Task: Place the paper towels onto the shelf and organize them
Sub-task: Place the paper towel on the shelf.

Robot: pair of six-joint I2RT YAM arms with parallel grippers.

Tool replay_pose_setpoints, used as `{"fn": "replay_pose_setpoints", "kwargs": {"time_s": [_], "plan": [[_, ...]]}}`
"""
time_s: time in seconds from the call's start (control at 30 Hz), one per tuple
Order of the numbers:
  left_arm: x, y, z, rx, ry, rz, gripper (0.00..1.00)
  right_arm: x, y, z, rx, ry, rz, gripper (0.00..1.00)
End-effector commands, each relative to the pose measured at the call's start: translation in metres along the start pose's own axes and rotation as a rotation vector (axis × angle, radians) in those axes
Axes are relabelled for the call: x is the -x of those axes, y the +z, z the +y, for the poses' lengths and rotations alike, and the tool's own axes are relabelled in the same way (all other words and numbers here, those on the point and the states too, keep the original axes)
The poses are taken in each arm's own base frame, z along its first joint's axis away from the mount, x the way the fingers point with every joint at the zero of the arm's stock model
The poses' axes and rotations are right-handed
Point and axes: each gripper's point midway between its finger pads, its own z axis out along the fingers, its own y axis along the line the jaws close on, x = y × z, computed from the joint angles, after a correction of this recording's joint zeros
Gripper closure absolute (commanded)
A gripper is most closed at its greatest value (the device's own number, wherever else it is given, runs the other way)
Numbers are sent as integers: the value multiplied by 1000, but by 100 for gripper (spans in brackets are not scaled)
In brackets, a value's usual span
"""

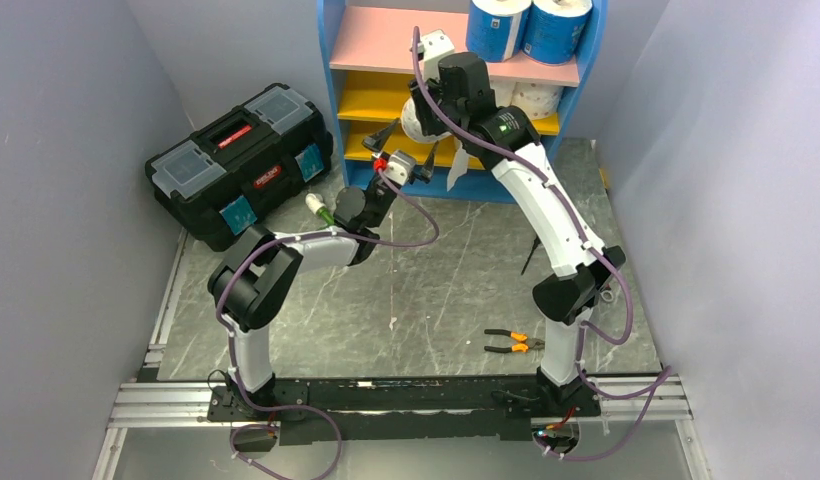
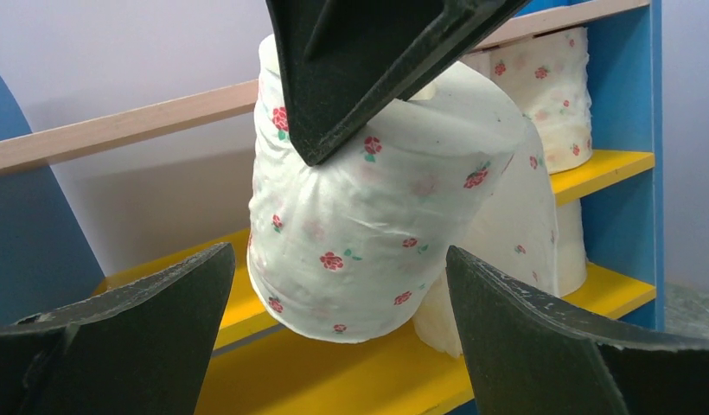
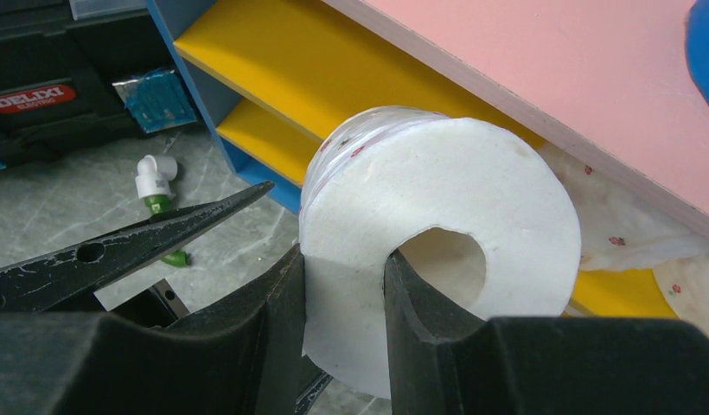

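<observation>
A white paper towel roll (image 2: 377, 233) printed with small red roses hangs mid-frame before the yellow boards of the shelf (image 2: 606, 164), its wall pinched by the right gripper (image 3: 344, 270). The left gripper (image 2: 340, 255) gapes wide beneath. Overhead, the right arm (image 1: 536, 190) hides most of it.

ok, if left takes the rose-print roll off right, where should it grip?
Probably the lower body of the rose-print roll, across its round flanks, from the side of the open left end effector. The right end effector pinches the top wall, one finger in the core.
</observation>
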Motion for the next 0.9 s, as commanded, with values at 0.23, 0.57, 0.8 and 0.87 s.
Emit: {"fn": "replay_pose_setpoints", "kwargs": {"time_s": [0.23, 0.57, 0.8, 0.87], "plan": [[14, 18, 20, 36, 23, -71, 1, 39, 4, -15, -55, 8, -157, 76], [11, 27, 25, 36, 27, -80, 1, 29, 21, -18, -51, 9, -132, 75], [10, 35, 27, 40, 27, -90, 1, 26, 31, -25, -53, 35, -135, 73], [10, 37, 28, 42, 25, -91, 1, 26, 33, -28, -56, 41, -137, 73]]}}
